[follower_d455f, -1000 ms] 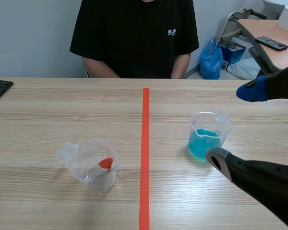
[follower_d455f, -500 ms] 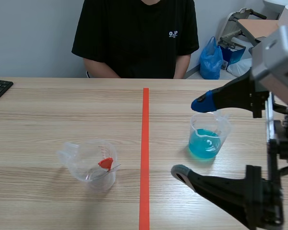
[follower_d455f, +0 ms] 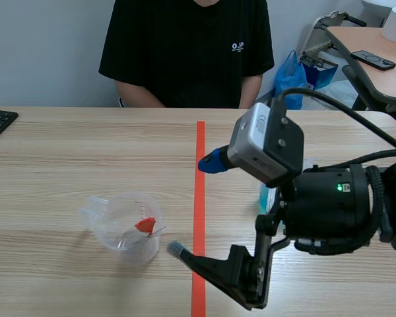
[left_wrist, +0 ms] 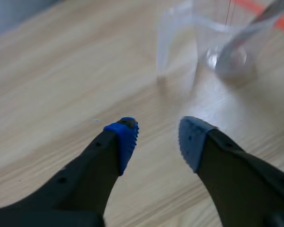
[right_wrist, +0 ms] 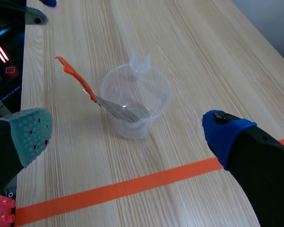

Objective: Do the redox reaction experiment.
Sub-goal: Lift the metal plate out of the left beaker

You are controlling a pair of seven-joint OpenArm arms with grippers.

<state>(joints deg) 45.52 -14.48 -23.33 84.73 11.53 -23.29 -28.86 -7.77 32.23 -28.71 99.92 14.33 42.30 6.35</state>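
The clear plastic beaker stands on the table on the left arm's side of the tape line, with one orange-handled spoon leaning inside. Expect it to be light, thin-walled and easily tipped; grip across the body, below the rim. The right gripper hovers just beside it, jaws wide apart and empty. The left gripper is likewise parted and empty. Count: two beakers, one spoon; the second beaker, holding blue liquid, is mostly hidden behind the right arm.

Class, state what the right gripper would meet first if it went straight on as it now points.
Probably the clear cup holding the orange-handled spoon: it stands straight ahead of the open right gripper, centred between its fingers. Depth is unclear.
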